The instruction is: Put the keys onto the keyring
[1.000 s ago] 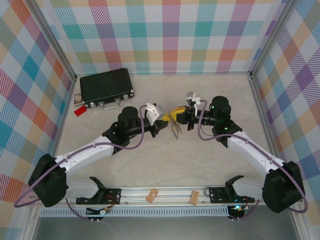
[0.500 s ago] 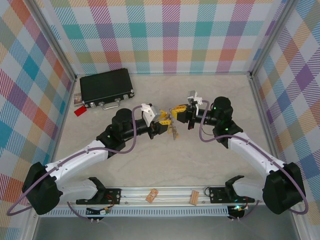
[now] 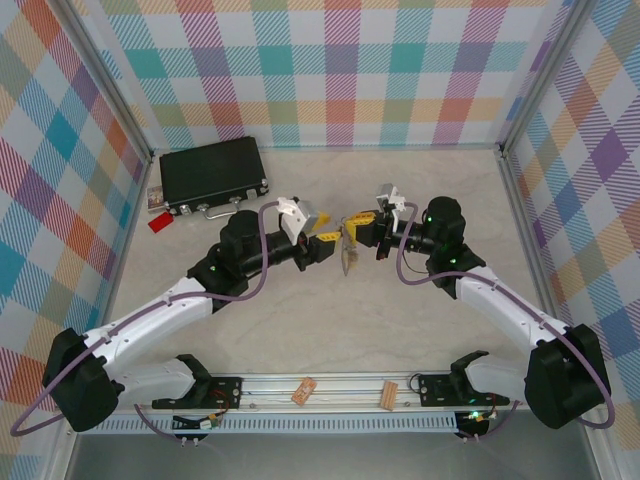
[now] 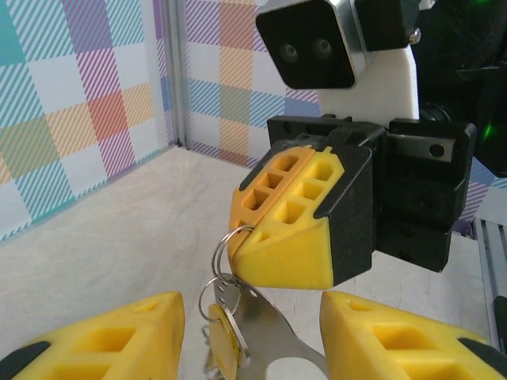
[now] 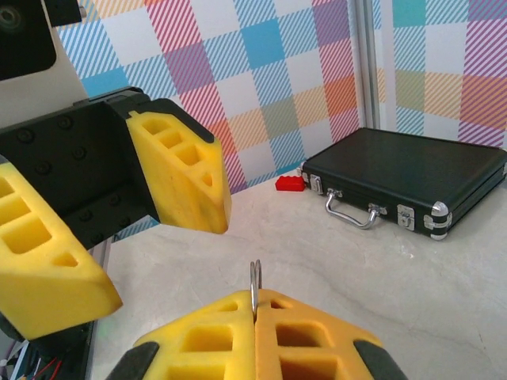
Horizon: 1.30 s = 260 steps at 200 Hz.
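The pale marbled counter (image 3: 300,330) lies well below the work. The black hard case with a silver handle (image 3: 213,175) sits at the far left, well apart and no hazard.

Both arms meet in mid-air over the middle. My left pincer (image 3: 327,242) is released, its yellow pads spread about halfway and touching nothing. My right pincer (image 3: 356,226) is clenched, nipping only a thin silver wire ring (image 4: 228,241) at the very tips of its pads. From that ring the grey metal oval keyring (image 4: 273,342) dangles free above the counter, hanging low between the left pads. Beside it hangs one small key with a yellow plastic head (image 4: 224,352).

My main worry is that sliver of a hold. A nudge from the left pads could twist the wire out, and the whole bunch would drop to the counter.

The grey loop hangs loose, so I expect it to swing or turn. Closing the left pads might then catch it edge-on, or pinch the key instead.

The two pincers are also near each other, and a careless approach could knock pad against pad.

I cannot tell whether the key is threaded on the loop itself.
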{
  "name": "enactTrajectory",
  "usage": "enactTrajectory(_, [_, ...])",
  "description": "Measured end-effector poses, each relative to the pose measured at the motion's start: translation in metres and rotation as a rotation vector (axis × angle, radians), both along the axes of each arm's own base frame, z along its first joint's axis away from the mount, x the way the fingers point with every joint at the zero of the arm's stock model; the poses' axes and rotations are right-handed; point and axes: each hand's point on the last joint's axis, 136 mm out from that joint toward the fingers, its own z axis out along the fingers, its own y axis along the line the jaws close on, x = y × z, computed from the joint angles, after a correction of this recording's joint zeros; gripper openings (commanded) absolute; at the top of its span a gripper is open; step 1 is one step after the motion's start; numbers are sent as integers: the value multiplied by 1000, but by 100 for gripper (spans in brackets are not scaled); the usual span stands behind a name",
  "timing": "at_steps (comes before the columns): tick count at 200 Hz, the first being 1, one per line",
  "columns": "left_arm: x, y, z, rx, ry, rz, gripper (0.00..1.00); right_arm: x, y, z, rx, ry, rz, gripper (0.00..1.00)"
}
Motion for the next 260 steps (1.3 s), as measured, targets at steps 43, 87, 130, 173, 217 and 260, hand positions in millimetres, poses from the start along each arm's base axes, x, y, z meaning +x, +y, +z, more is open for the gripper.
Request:
enactTrajectory(43, [4, 5, -2, 19, 25, 5, 48, 5, -4, 0, -1, 0, -26, 0])
enactTrajectory(87, [13, 13, -6, 25, 47, 30, 45, 4, -6, -1, 0, 0, -25, 0])
enactTrajectory(130, [24, 20, -2, -18, 82, 32, 37, -2, -4, -2, 2, -2, 29, 0])
enactTrajectory(173, [31, 17, 4, -93, 114, -30, 31, 1, 11, 3, 4, 12, 153, 0])
enactTrajectory(217, [31, 13, 8, -159, 162, -112, 29, -2, 17, 6, 12, 24, 227, 0])
enactTrajectory(260, [27, 6, 12, -210, 191, -190, 27, -4, 17, 6, 12, 24, 237, 0])
